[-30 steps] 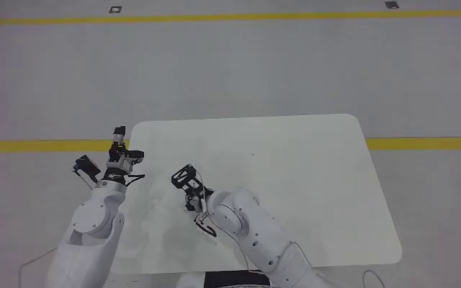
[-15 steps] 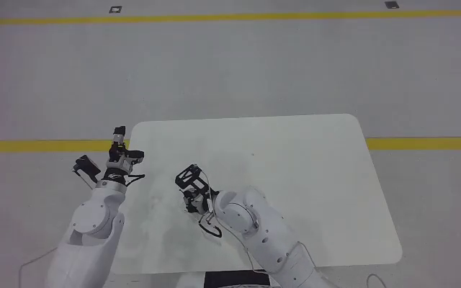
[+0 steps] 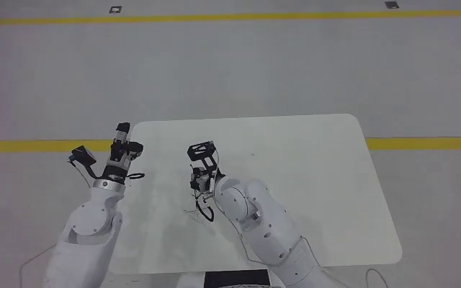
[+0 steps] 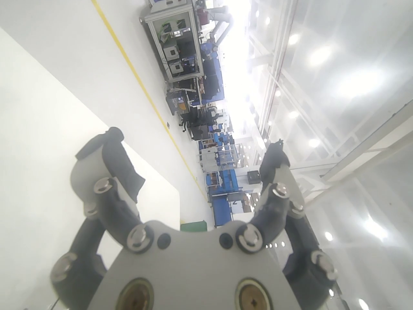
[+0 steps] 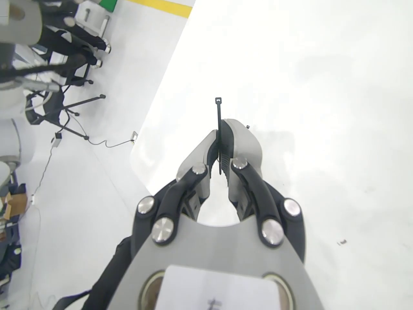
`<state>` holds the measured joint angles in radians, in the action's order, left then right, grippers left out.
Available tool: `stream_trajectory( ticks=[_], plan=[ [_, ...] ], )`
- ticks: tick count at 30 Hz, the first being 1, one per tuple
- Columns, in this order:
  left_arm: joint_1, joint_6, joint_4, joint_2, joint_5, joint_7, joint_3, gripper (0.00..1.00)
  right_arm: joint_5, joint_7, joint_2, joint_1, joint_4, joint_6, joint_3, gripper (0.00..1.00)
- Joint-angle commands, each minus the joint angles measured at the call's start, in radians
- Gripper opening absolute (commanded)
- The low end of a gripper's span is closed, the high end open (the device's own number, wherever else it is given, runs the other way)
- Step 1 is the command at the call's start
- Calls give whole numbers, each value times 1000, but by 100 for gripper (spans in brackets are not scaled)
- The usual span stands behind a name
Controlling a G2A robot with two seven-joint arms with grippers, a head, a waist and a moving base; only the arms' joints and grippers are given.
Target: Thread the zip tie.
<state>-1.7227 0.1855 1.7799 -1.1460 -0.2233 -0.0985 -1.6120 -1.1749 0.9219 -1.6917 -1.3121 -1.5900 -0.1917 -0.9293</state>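
The right gripper (image 5: 221, 135) pinches the black zip tie (image 5: 218, 114) above the table (image 5: 306, 66), its head poking out beyond. The left gripper (image 4: 193, 145) is spread, seemingly beside the table's edge.

The zip tie (image 5: 219, 117) is black. The right hand (image 5: 222, 128) is shiny grey with black pads (image 5: 227, 143) and black links. The left hand (image 4: 193, 143) is the same grey and black. The bench (image 3: 302, 187) is plain white. The floor (image 3: 216, 72) is pale grey with yellow lines (image 3: 216, 16) across it. A small box (image 5: 108, 0) is green.
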Motion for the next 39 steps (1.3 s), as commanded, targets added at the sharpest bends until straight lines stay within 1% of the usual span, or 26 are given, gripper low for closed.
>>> stream_trajectory(
  ticks=[1,2,4,5,6,16,18,19,20,22,23,24,26,28,29,31,33,34,39],
  plan=[
    [-4,20,-8,0,15,-20,1,100,17,12,-4,31,17,-43,-2,0],
    [-6,24,-12,0,8,-33,0,100,31,17,-8,52,28,-57,-2,0],
    [-5,27,-17,1,-6,-63,-5,100,31,17,-8,52,28,-57,-2,0],
    [-5,38,-16,3,-11,-99,-13,100,31,17,-8,52,28,-57,-2,0],
    [-6,40,-17,4,-11,-105,-16,100,31,17,-8,52,28,-57,-2,0],
    [-4,40,-17,4,-6,-103,-17,100,33,11,-7,50,28,-57,-2,0],
    [4,52,-25,4,68,-88,-8,100,70,-26,-8,37,25,-81,-18,0],
    [7,66,-31,4,110,-76,1,100,86,-30,-8,39,23,-89,-22,0],
    [7,81,-37,5,173,-67,7,100,103,-27,-9,44,22,-104,-29,0],
    [1,116,-50,5,326,-15,25,100,138,-18,-13,64,21,-135,-38,0],
    [-2,131,-56,4,364,4,34,100,152,-12,-14,74,25,-148,-41,0],
    [-5,146,-66,3,398,18,41,100,166,-9,-17,86,32,-148,-49,0],
    [-9,154,-74,2,454,48,55,100,201,9,-25,116,66,-148,-71,0],
    [-11,154,-77,4,500,65,63,100,216,17,-36,146,107,-148,-94,0],
    [-15,154,-78,5,519,78,70,100,211,35,-45,167,142,-148,-108,0],
    [-20,154,-78,7,529,89,82,100,210,36,-61,193,178,-148,-133,0],
    [-23,154,-70,13,539,86,96,100,229,51,-82,220,218,-148,-161,0],
    [-25,154,-64,17,543,70,106,100,233,51,-90,231,234,-148,-172,0],
    [-25,154,-62,18,545,64,109,100,233,51,-90,231,234,-148,-172,0]
  ],
)
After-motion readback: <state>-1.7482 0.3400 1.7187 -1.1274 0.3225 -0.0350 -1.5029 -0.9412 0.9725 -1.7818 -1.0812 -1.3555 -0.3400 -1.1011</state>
